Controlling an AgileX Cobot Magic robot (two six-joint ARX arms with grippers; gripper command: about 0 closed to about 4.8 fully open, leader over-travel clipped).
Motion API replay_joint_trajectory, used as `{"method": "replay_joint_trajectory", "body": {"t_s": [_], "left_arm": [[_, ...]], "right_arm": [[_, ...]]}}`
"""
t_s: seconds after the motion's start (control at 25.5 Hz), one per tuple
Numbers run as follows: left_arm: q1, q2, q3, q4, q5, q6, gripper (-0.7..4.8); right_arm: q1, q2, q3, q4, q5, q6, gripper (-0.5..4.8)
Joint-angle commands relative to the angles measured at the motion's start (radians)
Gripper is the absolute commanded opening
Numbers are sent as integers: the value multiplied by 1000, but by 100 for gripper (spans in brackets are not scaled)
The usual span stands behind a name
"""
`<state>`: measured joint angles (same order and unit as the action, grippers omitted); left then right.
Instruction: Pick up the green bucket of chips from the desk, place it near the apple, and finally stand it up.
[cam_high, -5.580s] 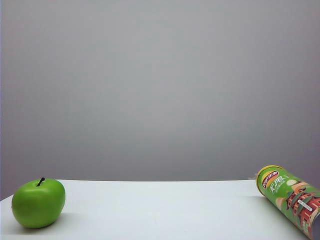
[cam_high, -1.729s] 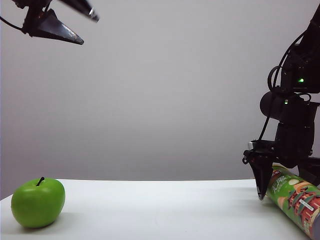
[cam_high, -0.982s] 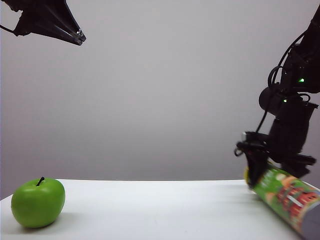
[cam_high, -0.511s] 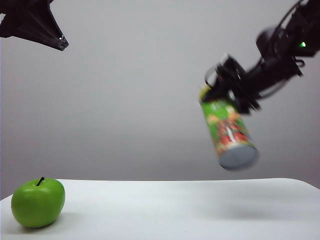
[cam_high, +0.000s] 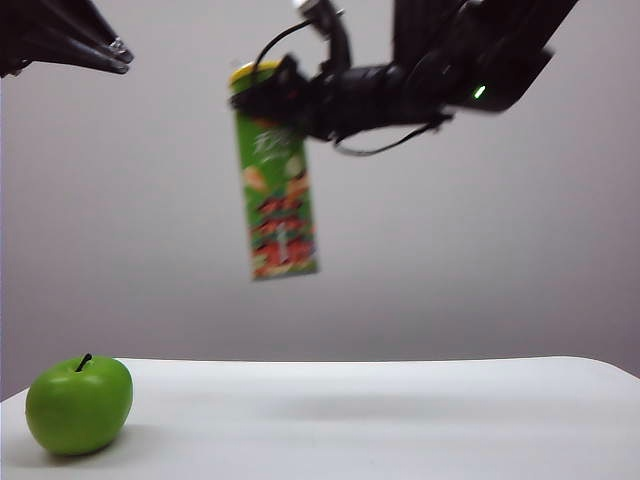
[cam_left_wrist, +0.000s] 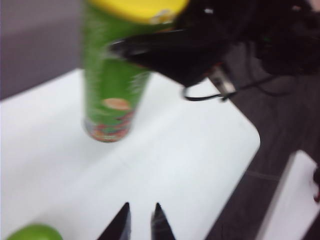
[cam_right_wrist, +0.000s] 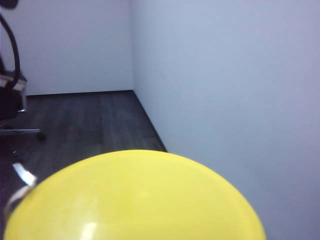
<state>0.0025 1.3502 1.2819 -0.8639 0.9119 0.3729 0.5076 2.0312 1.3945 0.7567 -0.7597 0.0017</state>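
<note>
We see the desk (cam_high: 400, 420) bare from the apple (cam_high: 79, 404), which sits at its left end, across to its far right edge. Well above the apple and off to the right, the green bucket of chips (cam_high: 276, 190) hangs in mid-air, nearly upright, its long axis close to vertical, yellow lid up and base toward the desk. The right gripper (cam_high: 275, 100) clamps it near the lid; motion blur hides the fingertips, and the right wrist view shows only the yellow lid of the bucket. High above the apple, the left gripper (cam_high: 118, 52) is cut off by the frame edge, its fingers (cam_left_wrist: 120, 226) nearly pressed together on nothing.
</note>
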Motion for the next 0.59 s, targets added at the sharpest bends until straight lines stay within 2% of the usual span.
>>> {"method": "replay_joint_trajectory", "body": {"t_s": [0.04, 0.16, 0.28, 0.39, 0.51, 0.59], "left_arm": [[11, -18, 5, -67, 9, 83, 55], [56, -59, 4, -65, -6, 92, 45], [74, -93, 3, -71, -90, 90, -6], [78, -158, -12, -91, -201, 91, -6], [77, -250, -72, -60, -222, 90, -6], [77, -307, -107, -45, -286, 79, -6]], "right_arm": [[31, 62, 0, 127, 55, -2, 209], [60, 147, -1, 212, 86, 43, 209], [74, 183, -2, 263, 97, 51, 209], [85, 209, -13, 277, 114, 58, 209], [98, 219, -57, 339, 114, 59, 209], [99, 219, -91, 386, 121, 62, 209]]}}
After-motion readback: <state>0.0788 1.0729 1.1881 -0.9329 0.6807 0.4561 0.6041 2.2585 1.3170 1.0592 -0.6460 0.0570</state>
